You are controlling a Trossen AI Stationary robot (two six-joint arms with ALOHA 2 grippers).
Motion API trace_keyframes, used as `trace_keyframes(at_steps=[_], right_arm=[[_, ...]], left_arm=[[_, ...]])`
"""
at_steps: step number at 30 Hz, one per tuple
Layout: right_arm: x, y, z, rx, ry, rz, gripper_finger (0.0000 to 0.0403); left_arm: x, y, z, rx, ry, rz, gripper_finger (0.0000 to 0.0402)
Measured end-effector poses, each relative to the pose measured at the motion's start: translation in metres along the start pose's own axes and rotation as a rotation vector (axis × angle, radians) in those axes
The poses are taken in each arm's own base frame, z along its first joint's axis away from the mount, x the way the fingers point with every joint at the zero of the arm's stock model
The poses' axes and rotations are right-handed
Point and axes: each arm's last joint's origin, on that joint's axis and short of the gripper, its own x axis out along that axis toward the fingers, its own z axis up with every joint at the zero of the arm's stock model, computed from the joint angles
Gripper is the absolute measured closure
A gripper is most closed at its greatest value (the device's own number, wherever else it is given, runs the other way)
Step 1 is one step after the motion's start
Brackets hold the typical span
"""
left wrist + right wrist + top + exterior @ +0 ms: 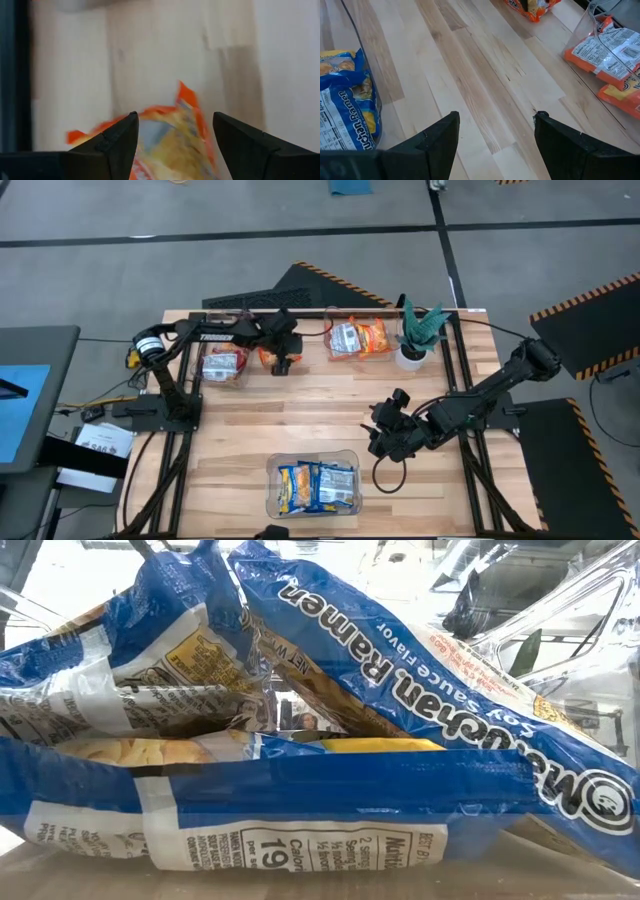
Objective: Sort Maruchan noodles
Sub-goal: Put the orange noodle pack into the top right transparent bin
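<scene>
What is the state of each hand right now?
Left hand: open, fingers either side of an orange noodle packet, not clamped.
Right hand: open, holding nothing, over the bare table.

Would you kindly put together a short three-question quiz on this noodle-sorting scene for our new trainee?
1. True or false: the left gripper has its fingers spread around an orange packet.
2. Which colour of packets lies in the near bin? A) red-and-silver B) blue-and-yellow C) orange
3. Fill in: the right gripper hangs open over bare table and holds ____.

Key: 1 true; 2 B, blue packets; 3 nothing.
</scene>
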Motion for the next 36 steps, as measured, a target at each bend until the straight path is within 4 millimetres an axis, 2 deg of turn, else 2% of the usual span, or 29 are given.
trace_keyframes(at_steps=[8,17,20,23,27,28,32,36], right_arm=[[0.000,0.000,0.000,0.001,-0.001,0.000,0.0127],[0.000,0.000,0.001,0.006,-0.005,0.003,0.0127],[0.000,0.001,0.001,0.007,-0.006,0.004,0.0126],[0.000,0.000,0.001,0.006,-0.005,0.003,0.0126],[0.000,0.000,0.000,0.003,-0.003,0.002,0.0127],[0.000,0.000,0.000,0.003,-0.003,0.001,0.0126],[0.000,0.000,0.000,0.003,-0.003,0.001,0.0127],[0.000,0.000,0.000,0.000,-0.003,0.001,0.0127]], left_arm=[[0.000,0.000,-0.004,0.009,0.046,0.008,0.0162],[0.029,-0.005,-0.011,0.018,0.107,0.015,0.0165],[0.032,-0.004,-0.011,0.022,0.124,0.057,0.0190],[0.032,-0.004,-0.011,0.032,0.149,0.089,0.0249],[0.024,-0.005,-0.007,0.062,0.159,0.121,0.0370],[0.020,-0.005,-0.006,0.065,0.153,0.127,0.0383],[-0.004,-0.004,0.004,0.079,0.096,0.148,0.0397],[-0.044,0.002,0.022,0.075,-0.072,0.210,0.0400]])
